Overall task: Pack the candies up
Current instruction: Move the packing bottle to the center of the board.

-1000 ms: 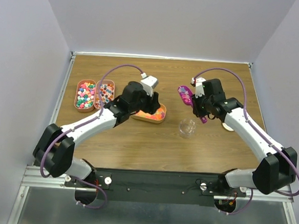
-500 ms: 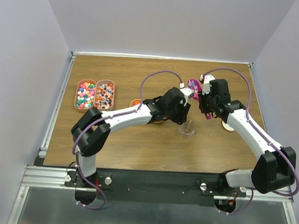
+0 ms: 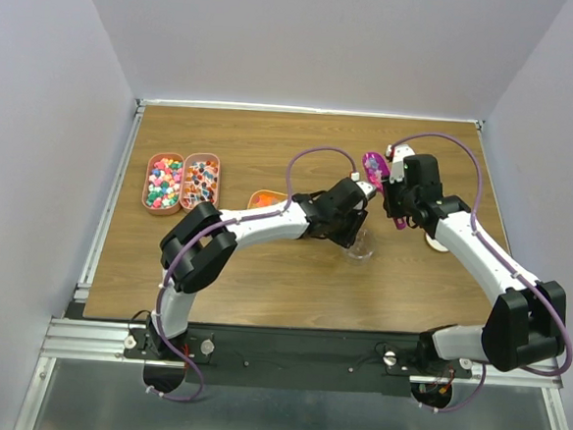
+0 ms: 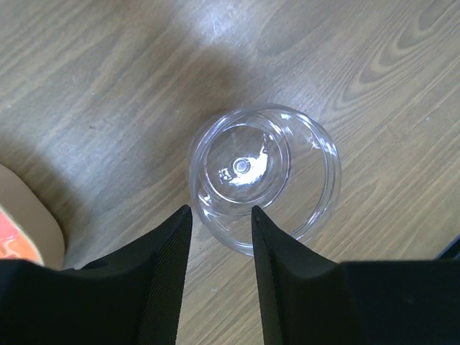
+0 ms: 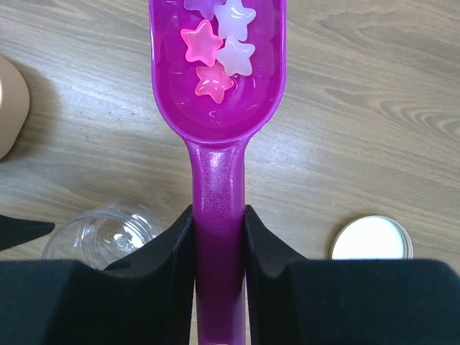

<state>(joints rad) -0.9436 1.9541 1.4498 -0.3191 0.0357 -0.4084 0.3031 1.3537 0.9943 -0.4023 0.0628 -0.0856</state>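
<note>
Left claw [image 3: 357, 232] has swung off the nearest peach tray [image 3: 148, 178] at 9 o'clock to the one clear jar [image 3: 361, 248] right of the counter's [image 3: 272, 145] centre, likely to steady it for pouring. Its wrist view shows that claw [image 4: 221, 210] half-apart and narrowing, straddling the jar's 7 o'clock rim — no grip yet. Right claw [image 5: 217, 215] pinches the one magenta scoop [image 5: 215, 115], five star candies [image 5: 213, 83] in its bowl — one white lid [image 5: 371, 238] at 4 o'clock.

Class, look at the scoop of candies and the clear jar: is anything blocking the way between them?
Yes: the left pincer hangs over the rim of the jar, its wrist between the scoop with the candies and the jar in the top view. The lid is off, beside the jar.
</note>
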